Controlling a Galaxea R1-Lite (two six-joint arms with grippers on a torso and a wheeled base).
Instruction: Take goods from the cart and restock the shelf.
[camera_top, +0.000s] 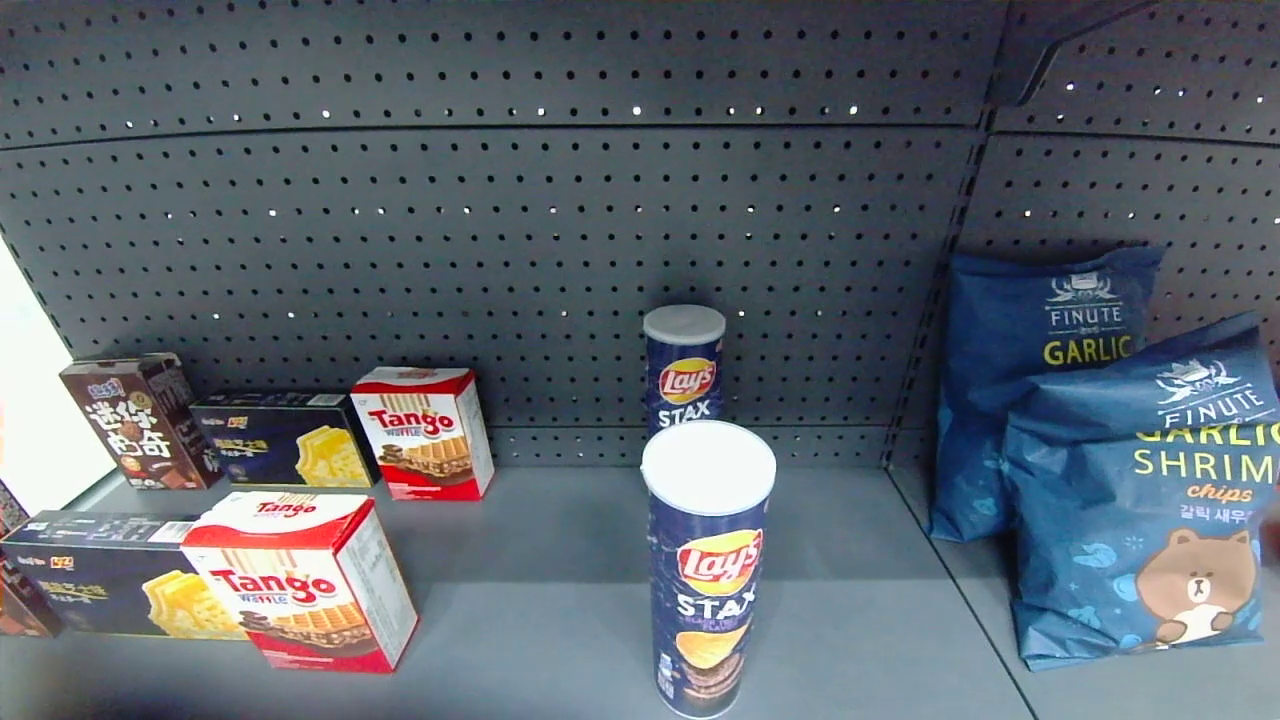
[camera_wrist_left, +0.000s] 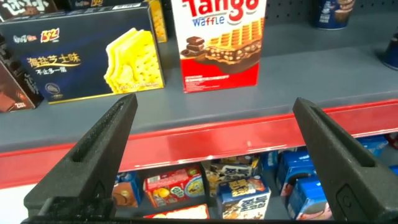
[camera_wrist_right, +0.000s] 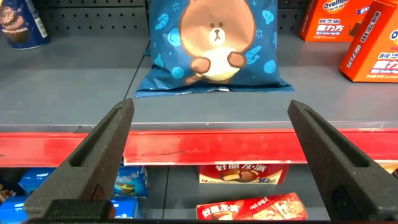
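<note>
Both empty: left gripper (camera_wrist_left: 214, 106) and right gripper (camera_wrist_right: 211, 107) hang before the red lip (camera_wrist_left: 249, 134) of the shelf (camera_top: 560, 560), fingers spread wide. Chip can (camera_top: 708, 570) stands centre, waffle box (camera_top: 300, 585) near left. Best bet: lift cart stock over the lip into that bare gap.
</note>
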